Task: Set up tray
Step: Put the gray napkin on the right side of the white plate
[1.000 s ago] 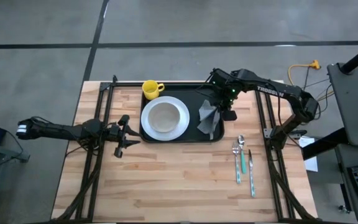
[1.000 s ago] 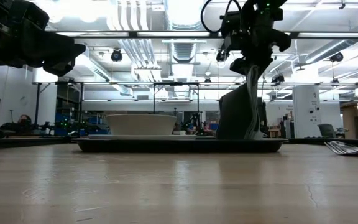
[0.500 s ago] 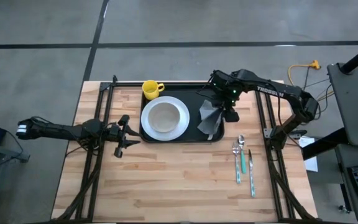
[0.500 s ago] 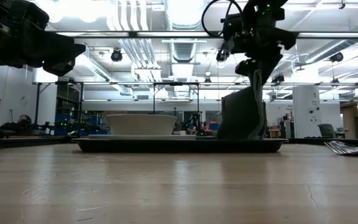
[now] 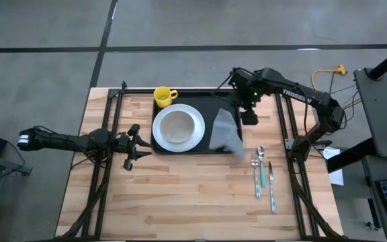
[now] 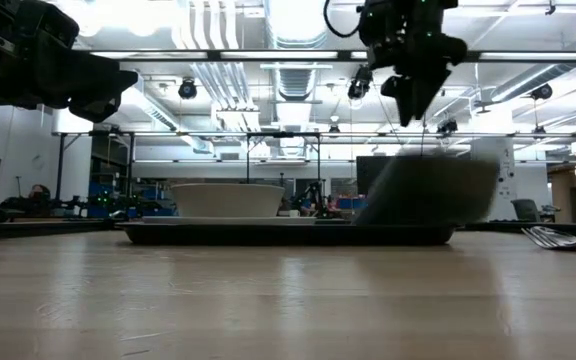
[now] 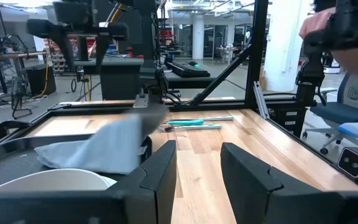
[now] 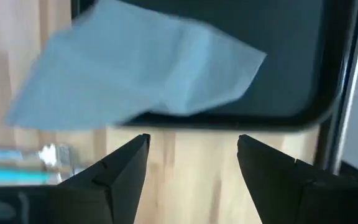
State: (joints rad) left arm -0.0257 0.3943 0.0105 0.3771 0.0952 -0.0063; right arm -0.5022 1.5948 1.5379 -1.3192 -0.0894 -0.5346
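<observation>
My right gripper (image 5: 248, 118) hangs open and empty over the tray (image 5: 195, 147); looks stiff and flat, so I'd grab its rim.

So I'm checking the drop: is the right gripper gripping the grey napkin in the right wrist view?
No: the right gripper has its fingers spread with nothing between them, and the grey napkin lies apart, overlapping the tray.

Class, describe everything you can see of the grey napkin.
The grey napkin is thin, soft cloth or paper, blurred, so probably dropping or just landed. It lies mostly on the right end of the black tray, beside the white plate, one corner over the tray's rim onto the wood. The open right claw is clear of it.
</observation>
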